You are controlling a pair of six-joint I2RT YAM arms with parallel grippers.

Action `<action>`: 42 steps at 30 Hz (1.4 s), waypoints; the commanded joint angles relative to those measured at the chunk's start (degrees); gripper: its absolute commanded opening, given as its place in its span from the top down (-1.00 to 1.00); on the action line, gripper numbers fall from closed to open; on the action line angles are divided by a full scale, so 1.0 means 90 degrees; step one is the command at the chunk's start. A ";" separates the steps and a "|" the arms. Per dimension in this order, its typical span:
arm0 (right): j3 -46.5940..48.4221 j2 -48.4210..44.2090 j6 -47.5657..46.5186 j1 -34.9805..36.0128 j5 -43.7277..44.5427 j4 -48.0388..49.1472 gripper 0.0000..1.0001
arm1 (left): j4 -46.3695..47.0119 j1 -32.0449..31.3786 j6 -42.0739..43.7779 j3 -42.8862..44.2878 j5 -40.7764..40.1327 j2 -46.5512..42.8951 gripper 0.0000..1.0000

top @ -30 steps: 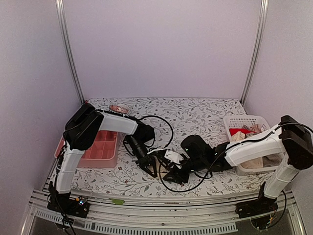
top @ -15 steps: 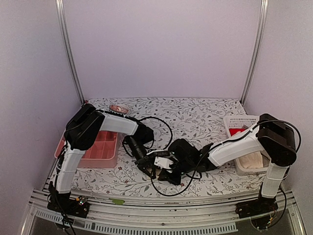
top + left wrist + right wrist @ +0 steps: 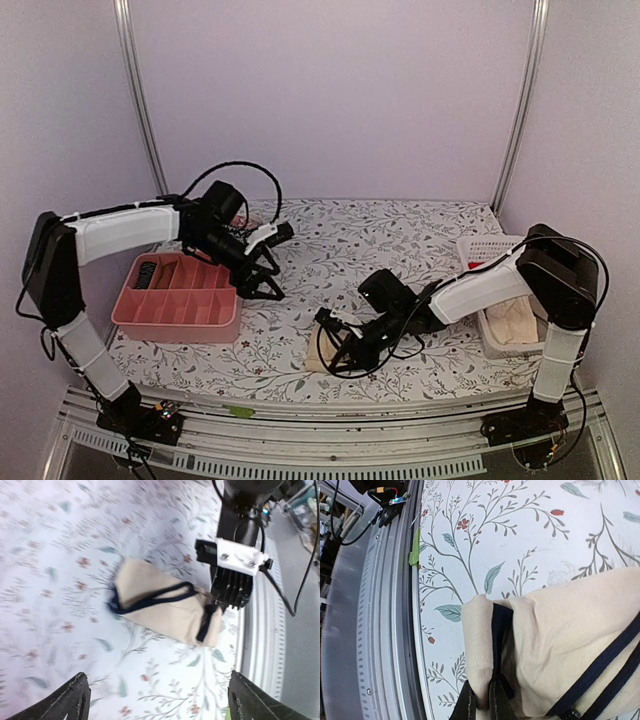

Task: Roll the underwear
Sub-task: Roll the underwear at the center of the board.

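Observation:
A beige underwear [image 3: 321, 353] with black trim lies folded on the flowered tablecloth near the front edge. My right gripper [image 3: 338, 345] is shut on its folded edge. In the right wrist view the fingertips [image 3: 470, 707] pinch the cream fold and black trim of the underwear [image 3: 560, 635]. My left gripper [image 3: 272, 264] hangs open and empty above the cloth, just right of the pink tray. The left wrist view looks down from a distance on the underwear [image 3: 160, 612], with the right gripper [image 3: 231, 587] at its end. More cream garments [image 3: 517, 324] lie in the white basket.
A pink divided tray [image 3: 180, 295] stands at the left, close to my left arm. At the right edge stands a white basket [image 3: 490, 248], with the right arm reaching out from beside it. A metal rail [image 3: 385, 645] runs along the table's front edge, carrying a green tape scrap [image 3: 415, 550].
My left gripper let go of the underwear, opened wide and swung back and left toward the pink tray. The right gripper shut on the garment's edge and holds it.

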 commanded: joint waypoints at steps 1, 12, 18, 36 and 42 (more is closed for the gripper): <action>0.0250 0.0465 0.0902 -0.0322 -0.1490 -0.0101 1.00 | 0.2512 0.0122 -0.0605 -0.0978 -0.1665 -0.1776 -0.92; 0.1004 0.1626 0.1663 -0.0821 -0.3013 -0.0575 1.00 | 0.3540 -0.0549 -0.0386 -0.3404 -0.1000 -0.2970 -0.92; 0.1189 0.2151 0.1970 -0.1024 -0.3444 -0.0684 1.00 | 0.5764 -0.2366 0.0690 -0.5163 -0.2784 -0.3412 -0.88; 0.1439 0.2538 0.2175 -0.1116 -0.3026 -0.1031 1.00 | 0.7077 -0.3503 0.1602 -0.4174 -0.3969 -0.0469 0.18; 0.1385 0.2224 0.2122 -0.1160 -0.2884 -0.0930 1.00 | 0.6198 -0.3384 0.1363 -0.3870 -0.4085 -0.0210 0.63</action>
